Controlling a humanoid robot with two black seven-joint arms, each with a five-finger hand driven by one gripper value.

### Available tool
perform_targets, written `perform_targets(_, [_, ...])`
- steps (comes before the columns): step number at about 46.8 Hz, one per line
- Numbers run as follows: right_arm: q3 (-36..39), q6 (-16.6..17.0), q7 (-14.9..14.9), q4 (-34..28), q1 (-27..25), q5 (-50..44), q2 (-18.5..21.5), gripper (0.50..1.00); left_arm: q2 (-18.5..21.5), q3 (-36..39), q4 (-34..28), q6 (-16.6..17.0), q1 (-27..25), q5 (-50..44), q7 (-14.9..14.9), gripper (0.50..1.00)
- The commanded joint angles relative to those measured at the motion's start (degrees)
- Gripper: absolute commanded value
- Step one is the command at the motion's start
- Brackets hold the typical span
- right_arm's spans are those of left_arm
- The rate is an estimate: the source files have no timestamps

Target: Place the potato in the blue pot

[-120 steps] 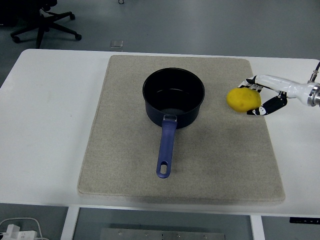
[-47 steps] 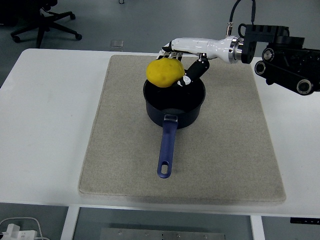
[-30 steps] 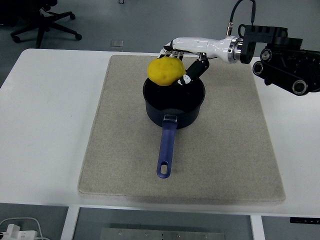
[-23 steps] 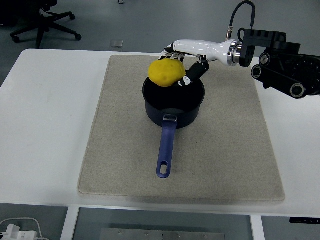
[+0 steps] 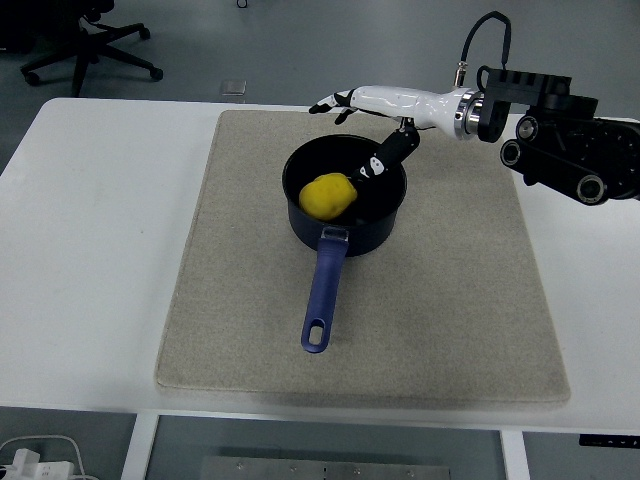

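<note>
Inside the blue pot (image 5: 352, 222), the potato (image 5: 327, 195), robot hand (image 5: 368, 122) open above.

A white surface (image 5: 100, 250) with rounded far corners fills most of the head view, its near edge running along the bottom of the picture. A large beige mat (image 5: 440, 310) of coarse, felt-like cloth lies flat on it, roughly centred, its far edge close to the surface's far edge and its near edge just short of the near one. Bare white strips remain on both sides of the mat, the left one wider. On the mat's far half stands a blue pot (image 5: 370, 222), upright, its long blue handle pointing toward the near edge and slightly left, resting over the mat.
</note>
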Motion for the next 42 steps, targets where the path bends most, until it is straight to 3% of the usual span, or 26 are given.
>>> perform_targets(1, [0.4,0.0,0.0,0.0,0.0,0.1,-0.7,0.928,0.0,0.0,0.0,0.1,0.0,0.0,0.0,0.994])
perform_targets(13, [0.9,-1.1,0.0,0.0,0.0,3.7,-4.4,0.928,0.0,0.0,0.0,0.1,0.0,0.0,0.0,0.994])
perform_targets(27, [0.8,-2.4,0.0,-0.9,-2.8,28.4,-10.0,0.928,0.0,0.0,0.0,0.1,0.0,0.0,-0.1,0.994])
perform_targets(33, [0.9,-4.2,0.0,-2.8,-5.4,39.0,-10.3,0.928,0.0,0.0,0.0,0.1,0.0,0.0,0.0,0.994])
perform_targets(42, [4.1,-4.3,0.0,-4.9,-8.7,52.6,-10.3,0.928,0.0,0.0,0.0,0.1,0.0,0.0,0.0,0.994])
